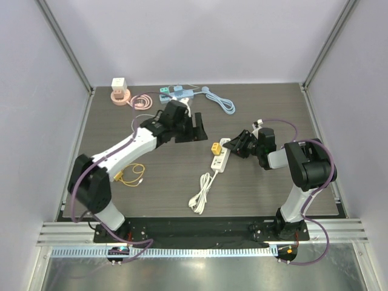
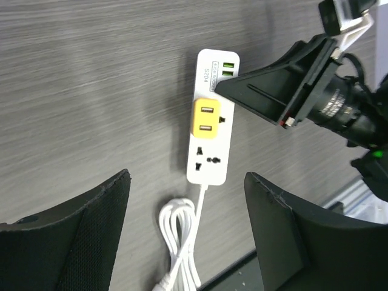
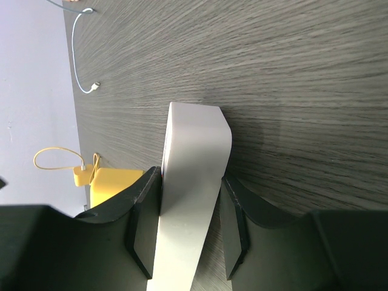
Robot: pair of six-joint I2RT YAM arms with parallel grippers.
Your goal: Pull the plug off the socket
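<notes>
Approach step: the right tool (image 3: 189, 179) clamps the end of the white socket strip (image 2: 207, 163) on the bench (image 2: 91, 91), while the left tool (image 2: 187, 176), wide open and empty, hovers short of the yellow plug (image 2: 206, 119) seated mid-strip; next, descend, grip it, pull straight out.

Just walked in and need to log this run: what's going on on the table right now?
The right gripper is clamped on the white power strip at the end away from its cord, holding it on the table. The left gripper hangs open a little to the side of the strip, aimed at the yellow plug seated in the strip. Nothing is between its fingers, so the plug is not yet pulled.
</notes>
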